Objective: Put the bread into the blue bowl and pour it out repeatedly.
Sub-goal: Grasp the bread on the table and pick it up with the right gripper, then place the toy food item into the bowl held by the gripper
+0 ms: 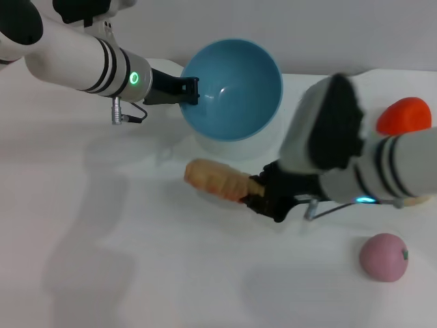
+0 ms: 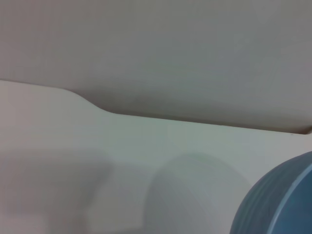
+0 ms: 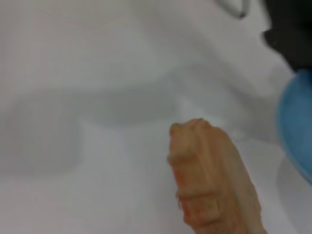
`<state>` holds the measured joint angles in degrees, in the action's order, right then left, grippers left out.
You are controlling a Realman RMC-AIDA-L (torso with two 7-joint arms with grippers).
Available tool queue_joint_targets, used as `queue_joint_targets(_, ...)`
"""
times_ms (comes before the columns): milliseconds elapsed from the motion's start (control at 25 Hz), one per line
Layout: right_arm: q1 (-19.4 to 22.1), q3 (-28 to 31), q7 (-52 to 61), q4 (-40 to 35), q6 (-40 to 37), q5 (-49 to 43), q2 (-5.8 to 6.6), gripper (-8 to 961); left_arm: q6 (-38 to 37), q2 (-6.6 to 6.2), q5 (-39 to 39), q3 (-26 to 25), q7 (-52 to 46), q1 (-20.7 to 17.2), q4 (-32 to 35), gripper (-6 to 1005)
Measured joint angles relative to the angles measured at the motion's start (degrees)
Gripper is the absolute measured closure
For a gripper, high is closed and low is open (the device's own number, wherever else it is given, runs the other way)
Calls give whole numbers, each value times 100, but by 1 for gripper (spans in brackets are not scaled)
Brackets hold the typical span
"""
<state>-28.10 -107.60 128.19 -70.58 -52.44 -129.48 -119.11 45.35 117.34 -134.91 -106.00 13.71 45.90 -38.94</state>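
The blue bowl (image 1: 232,89) hangs above the white table, tipped on its side so its glossy inside faces the head camera. My left gripper (image 1: 188,90) is shut on the bowl's left rim. The bowl is empty. Just in front of and below it is the bread (image 1: 217,180), an orange-and-cream ridged loaf lying lengthwise, with my right gripper (image 1: 258,195) shut on its right end. The right wrist view shows the bread (image 3: 212,180) reaching out toward the bowl's edge (image 3: 297,122). In the left wrist view the bowl's outer wall (image 2: 280,200), rim and part of its inside show.
A pink round toy fruit (image 1: 384,256) lies on the table at the front right. An orange-red toy (image 1: 404,115) sits behind my right forearm. The wall runs along the table's back edge (image 2: 146,117).
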Motion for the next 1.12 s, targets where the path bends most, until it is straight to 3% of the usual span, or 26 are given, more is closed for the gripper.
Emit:
queue_joint_targets(120,398,911,-360,-359,-898,881,9,634,1,0,-5,0,15,3,0,1000)
queue_joint_targets(320,609,1722,-932,-455,-1722,1997,10,681,42,-1,-28,0,39,23,0,1000)
queue_joint_targets(560,772,2636,-1308,-499,-2137,2663,17,733,391,2,-29,38,44,48,11,1000)
queue_joint_targets(800,765,3109,-1560,-375,-2038,2676,24,765,835,39,-5,61,52,57,20,999)
queue_joint_targets(1120,707,3088,-2063,112,-1607,2966,16,779,1245,67,402,276,53,97,-15,999)
